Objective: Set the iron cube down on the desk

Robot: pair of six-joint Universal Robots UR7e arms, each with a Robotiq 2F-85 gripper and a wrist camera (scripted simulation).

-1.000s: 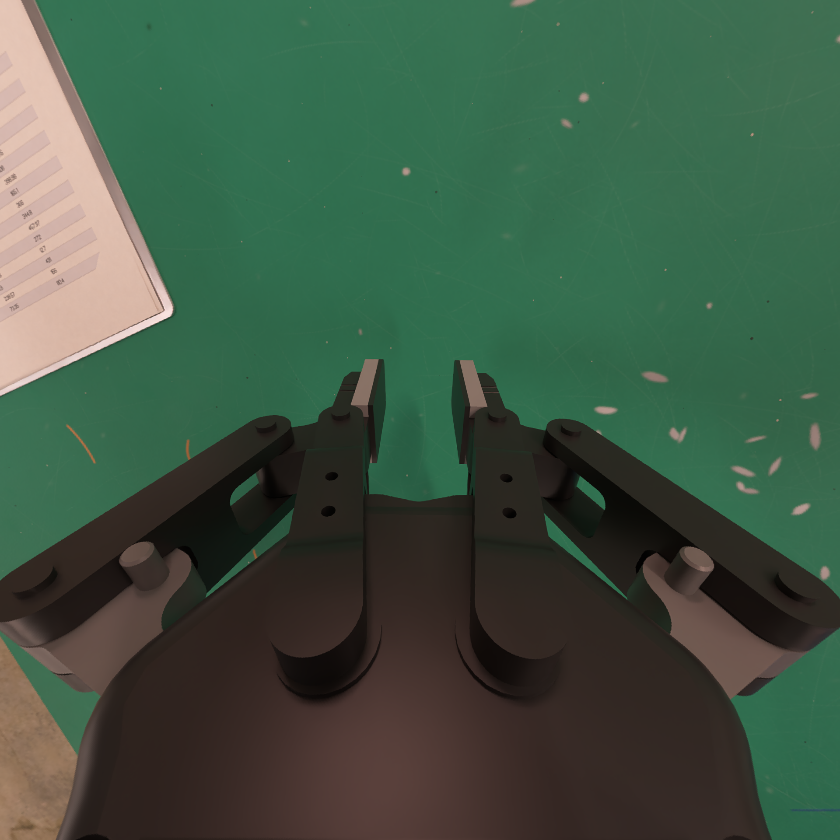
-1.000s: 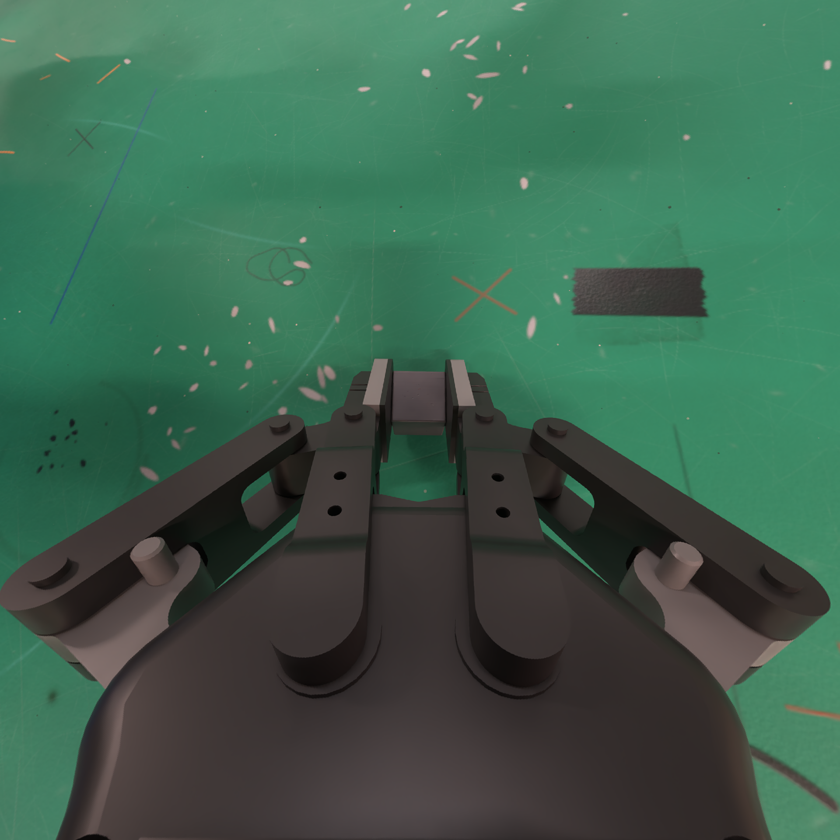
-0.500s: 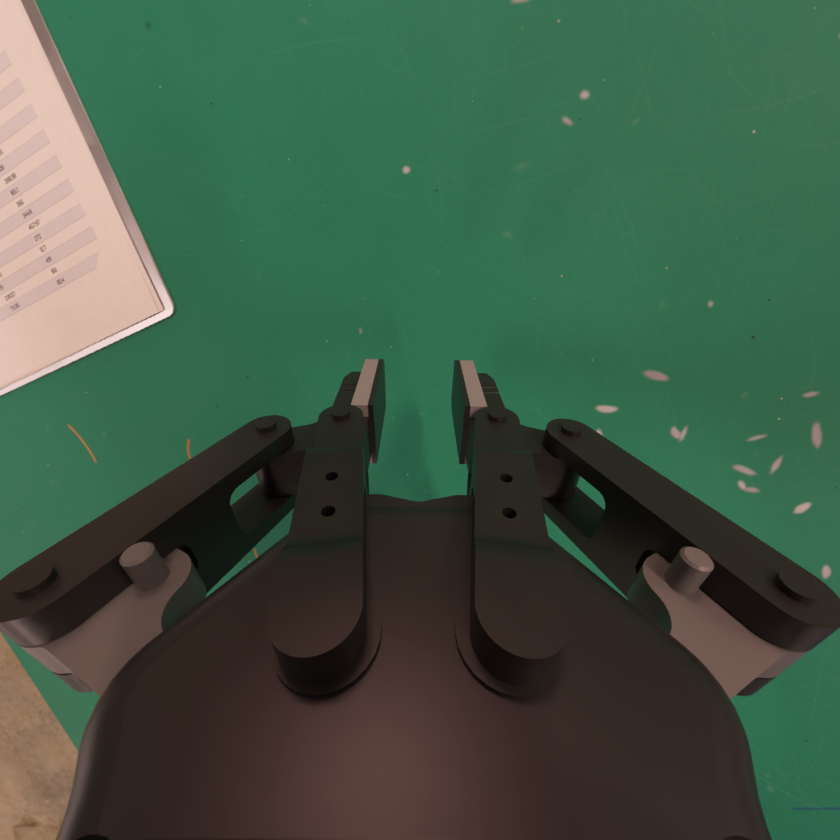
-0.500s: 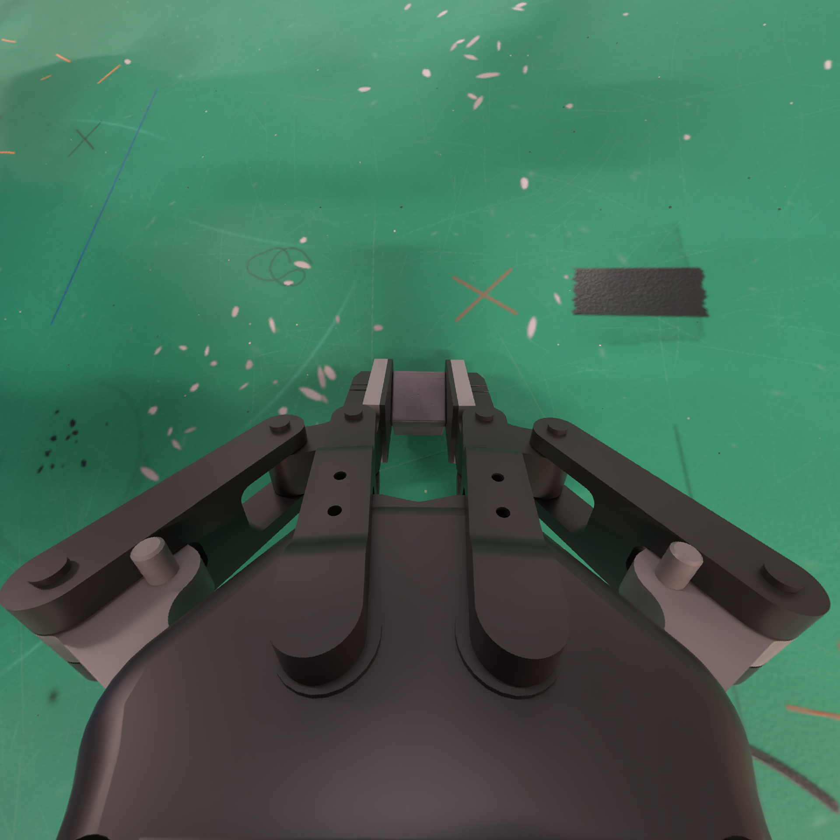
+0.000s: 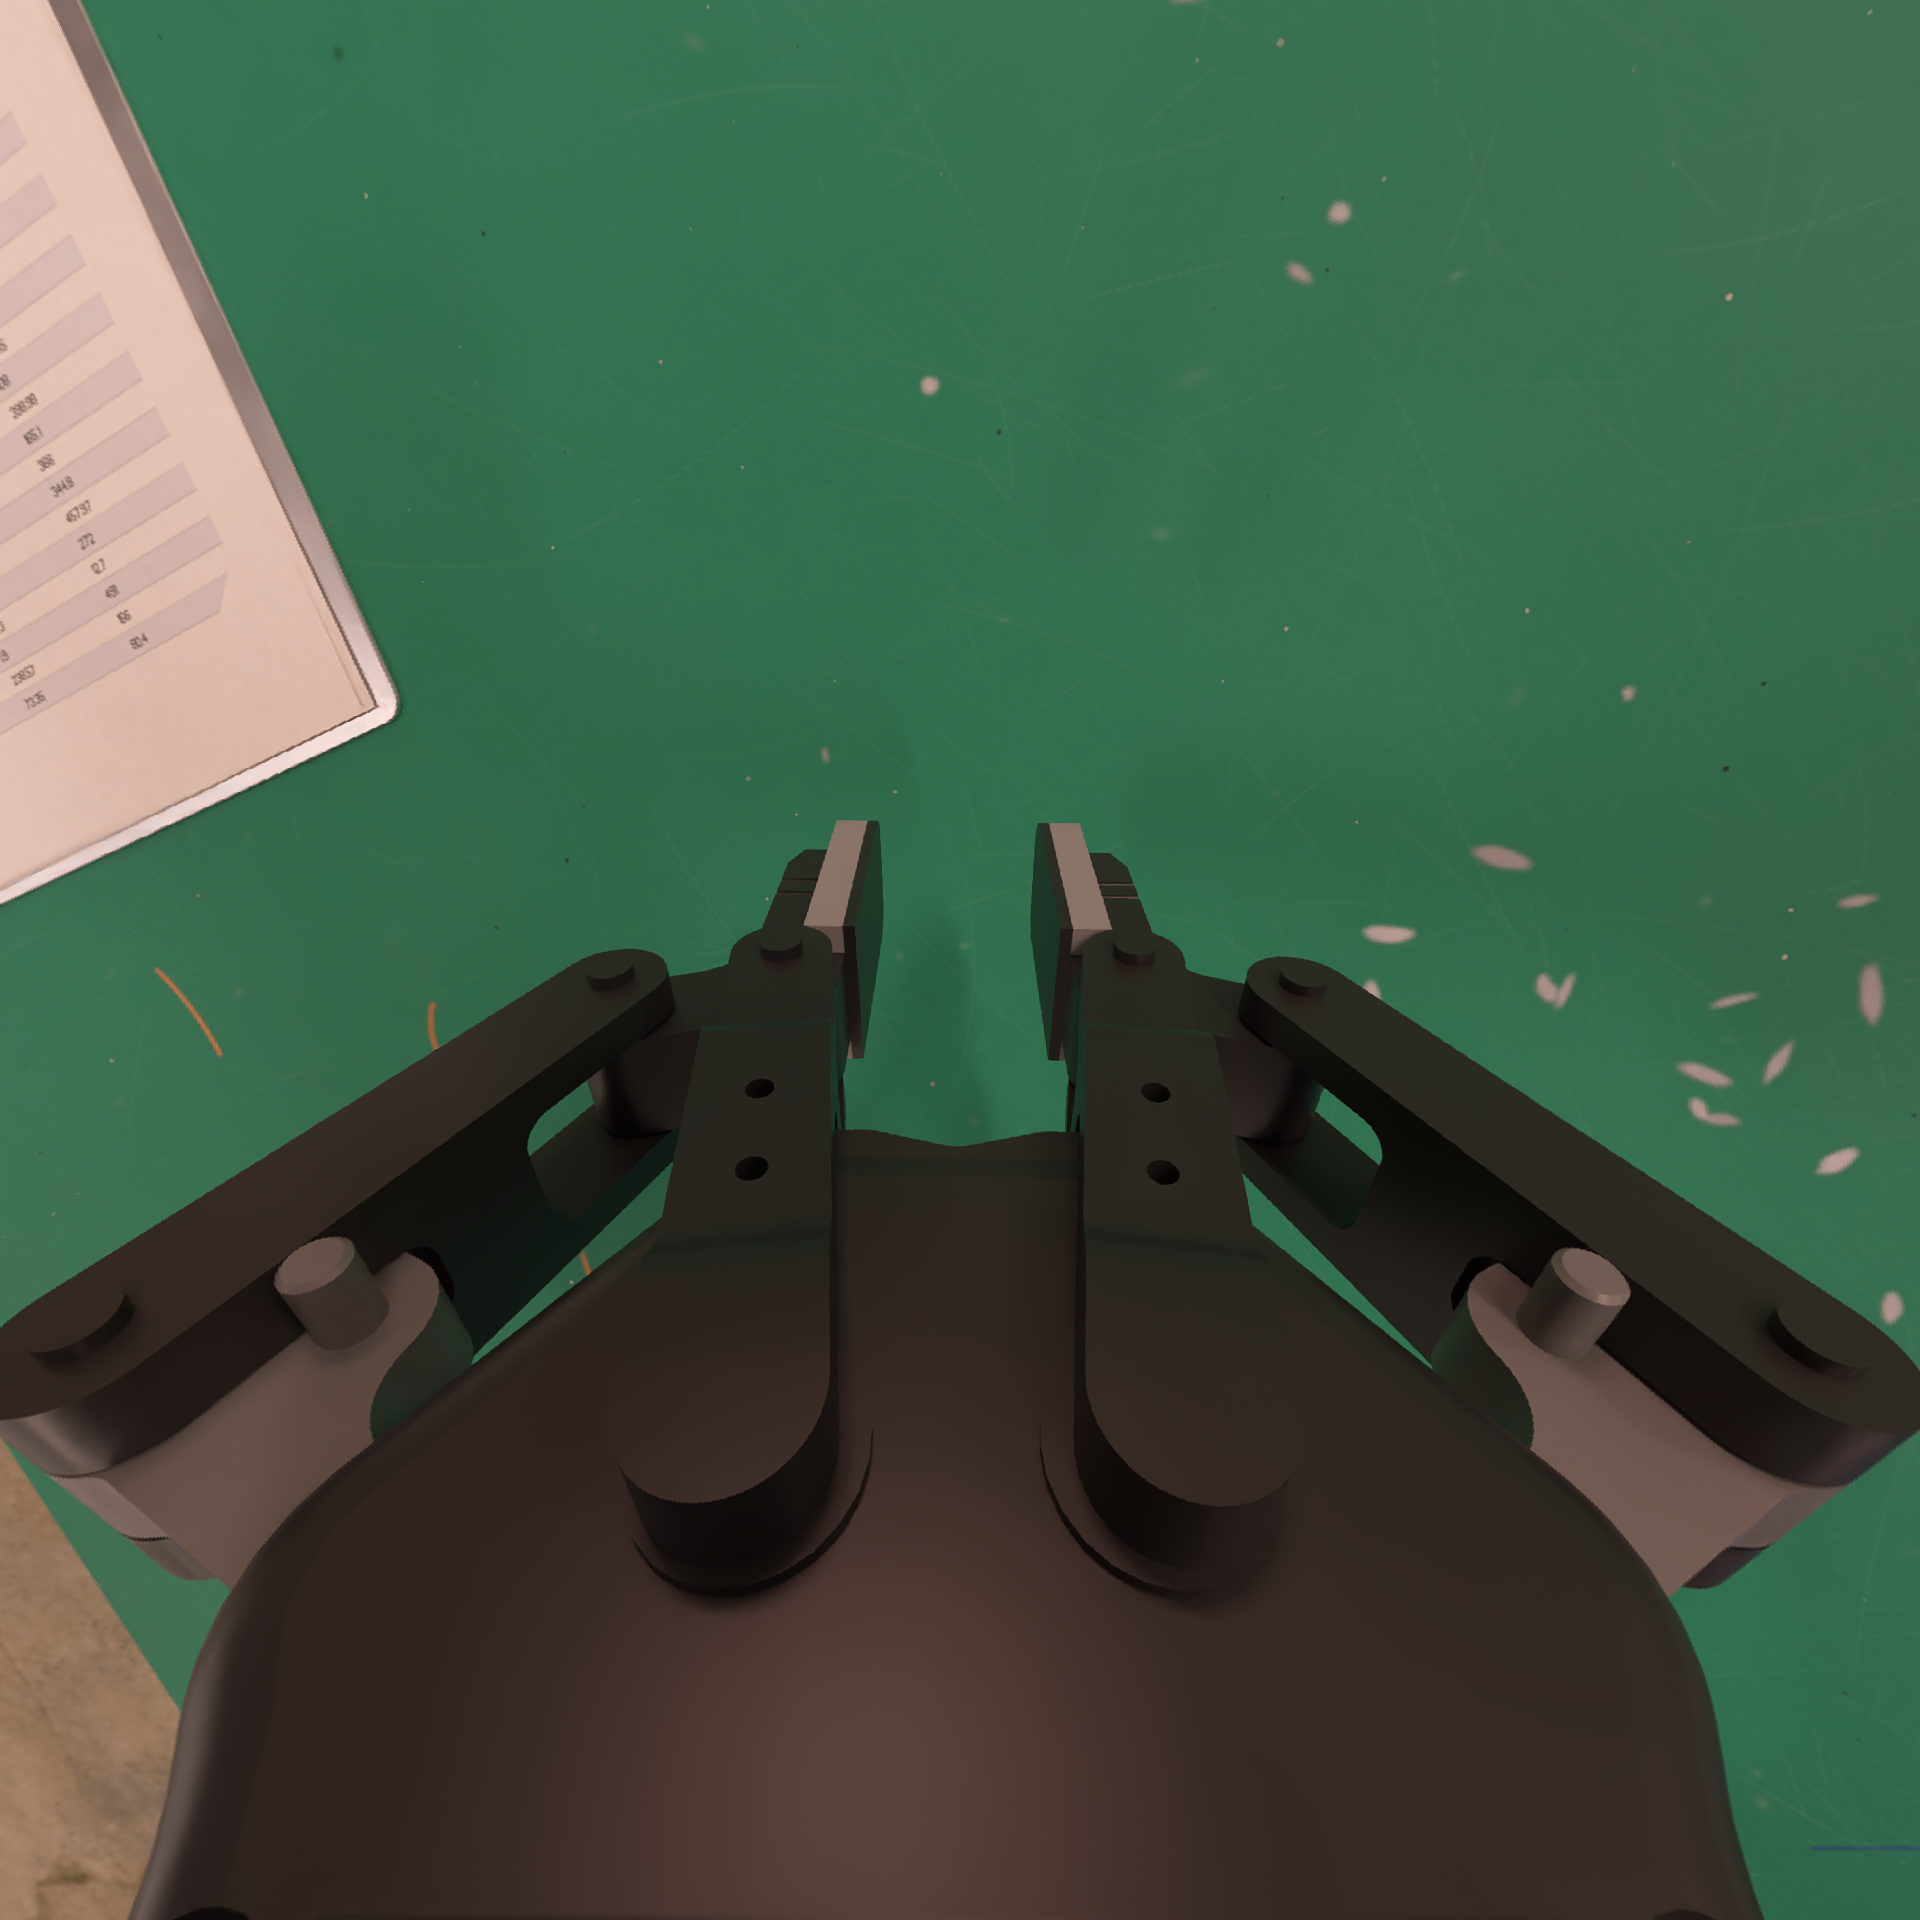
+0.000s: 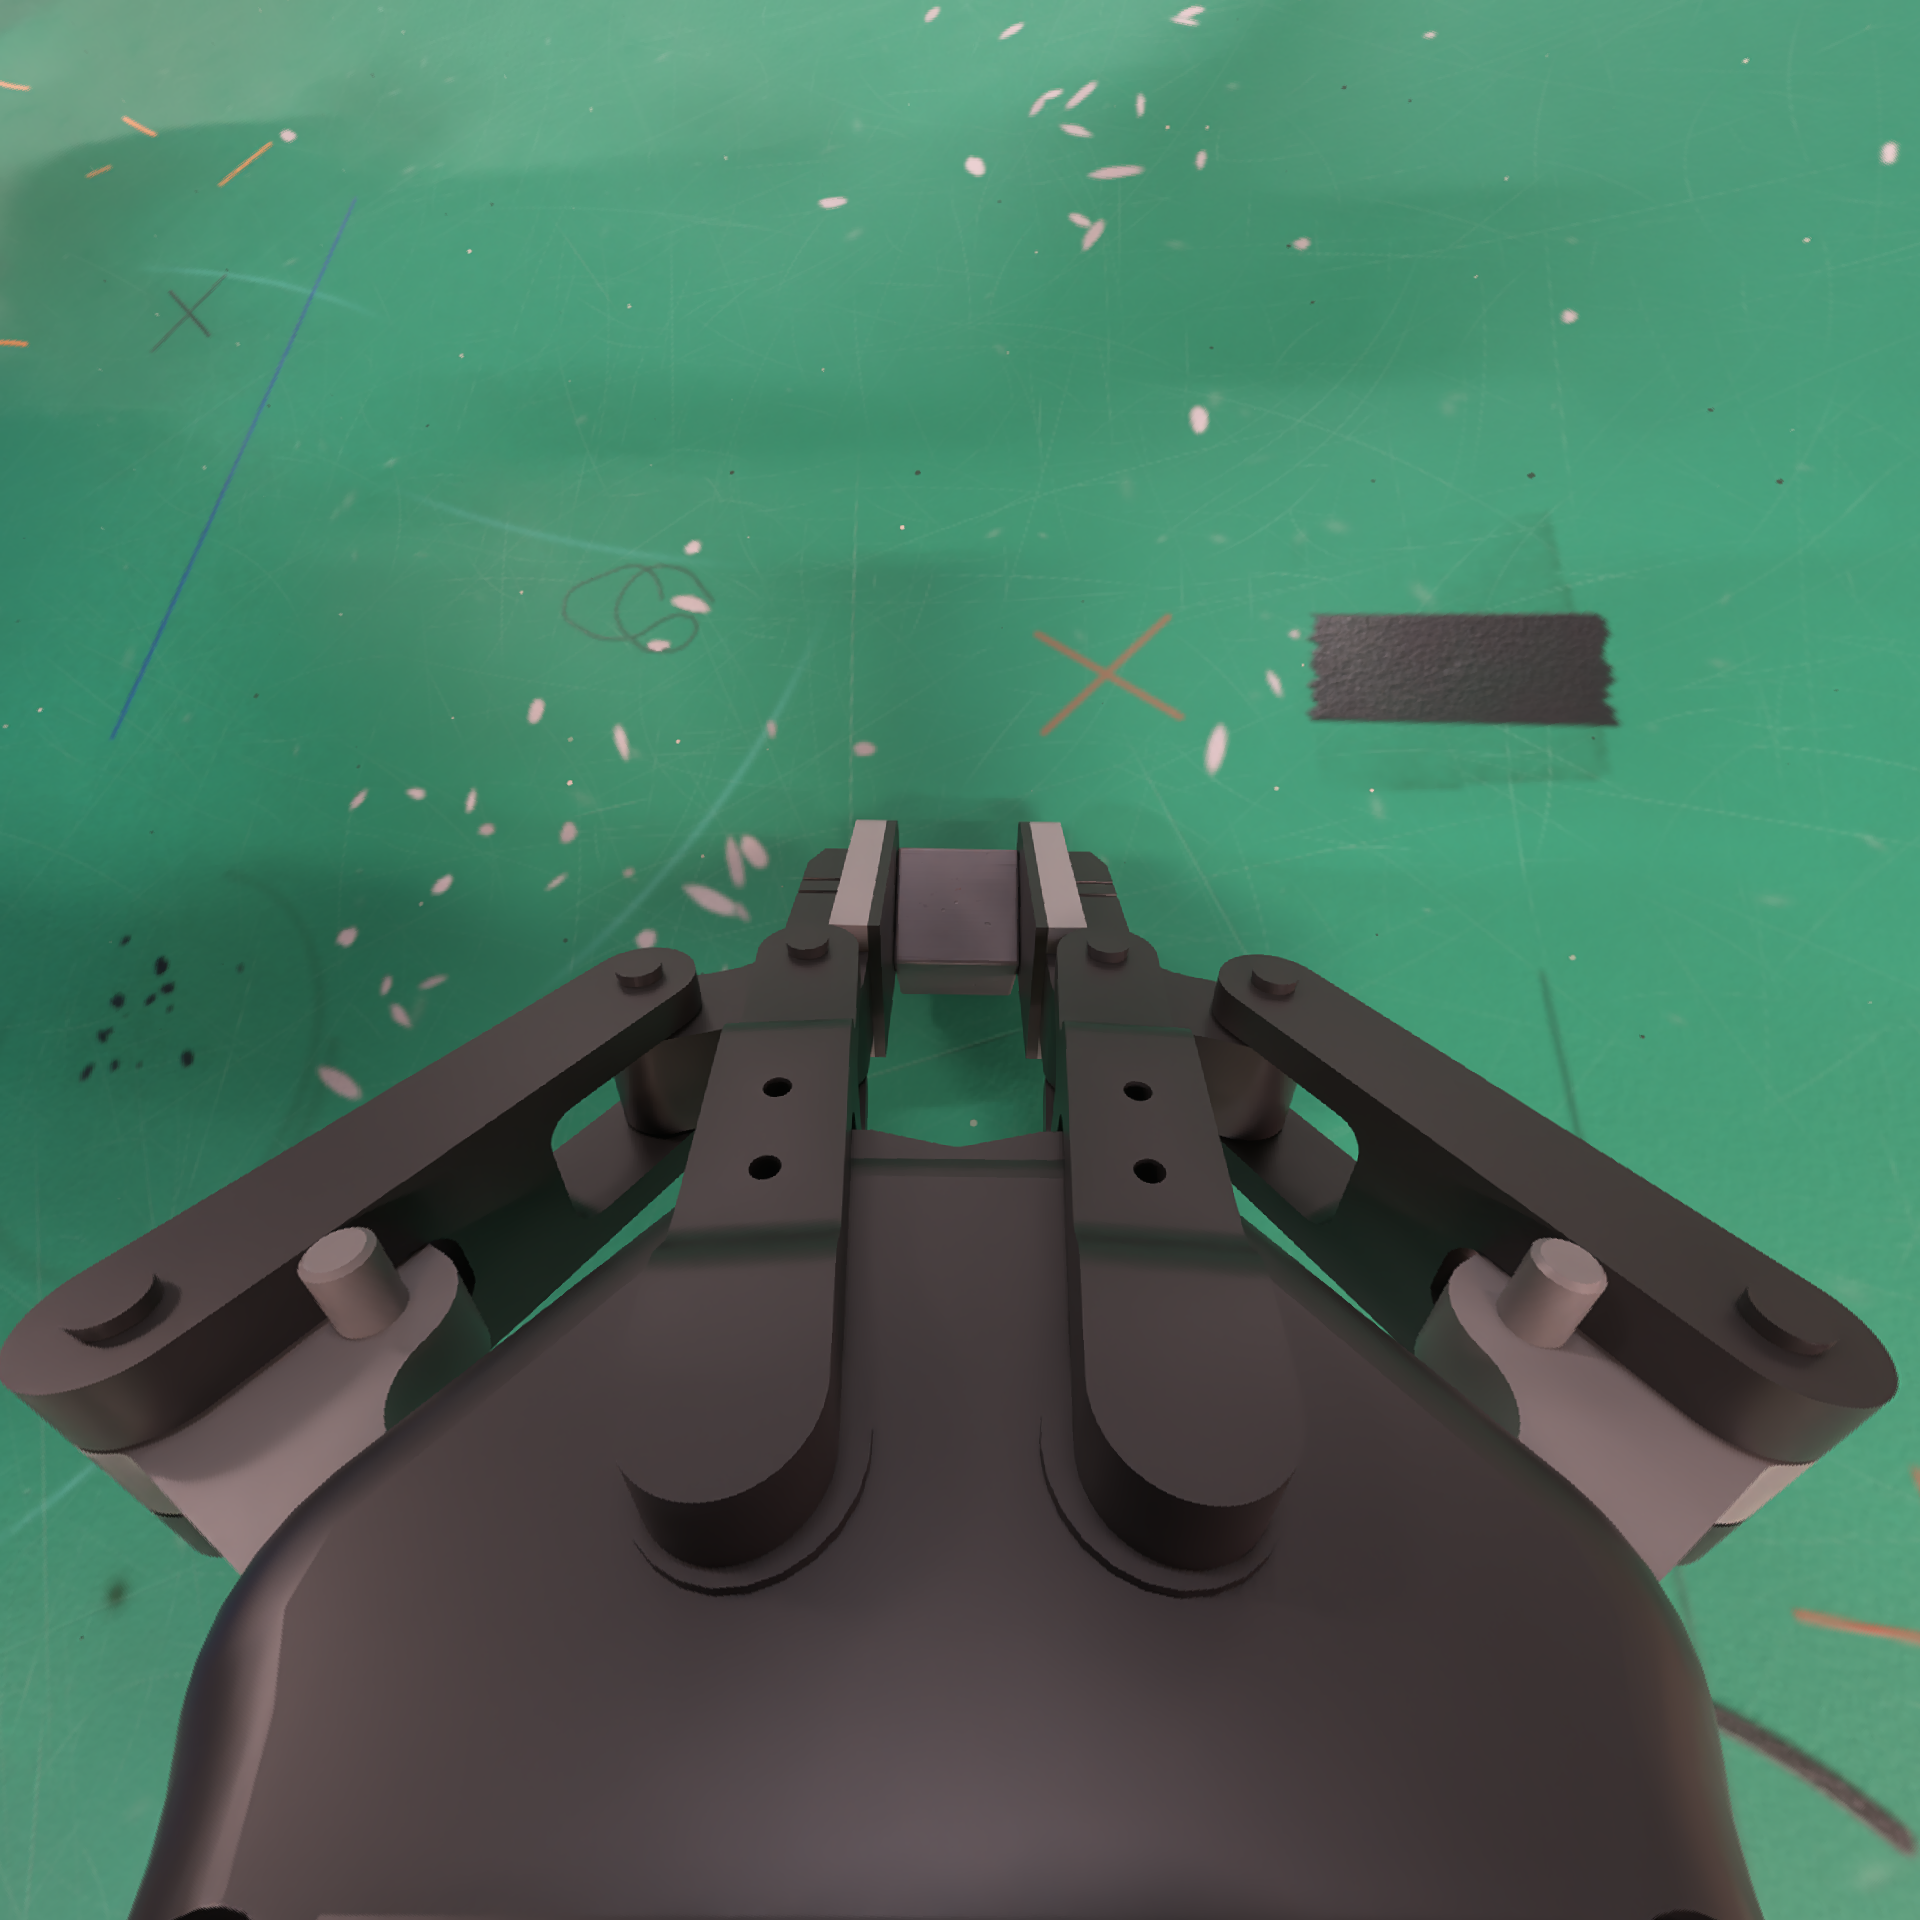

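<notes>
Closest to us in the right wrist view, the dark housing of the right gripper [image 6: 957, 914] fills the lower half of the frame, and its fingers [image 6: 862, 878] are clamped on the iron cube [image 6: 957, 906], a small grey block pinched between the two pale pads at mid-frame. We cannot tell whether the cube touches the surface beneath it.

Below and beyond lies the green counter [image 6: 935, 416], scuffed with fine scratches and strewn with pale flecks. At centre right we see a tan cross mark [image 6: 1109, 674] and, just right of it, a strip of black tape [image 6: 1460, 667] lying flat. A pencilled scribble [image 6: 636, 608] sits at centre left, a thin blue line [image 6: 234, 468] slants across the upper left, and black specks [image 6: 140, 1008] dot the left edge.

In the left wrist view, the left gripper [image 5: 957, 925] hangs over the same green counter [image 5: 1143, 468], its fingers [image 5: 844, 894] standing apart with nothing between them but bare surface. Pale flecks gather at the right edge. At the upper left, a printed sheet in a grey-rimmed holder [image 5: 125, 447] lies at an angle on the counter; it carries rows of small figures. In the lower left corner, a patch of brownish floor [image 5: 62, 1714] shows past the counter's edge.
</notes>
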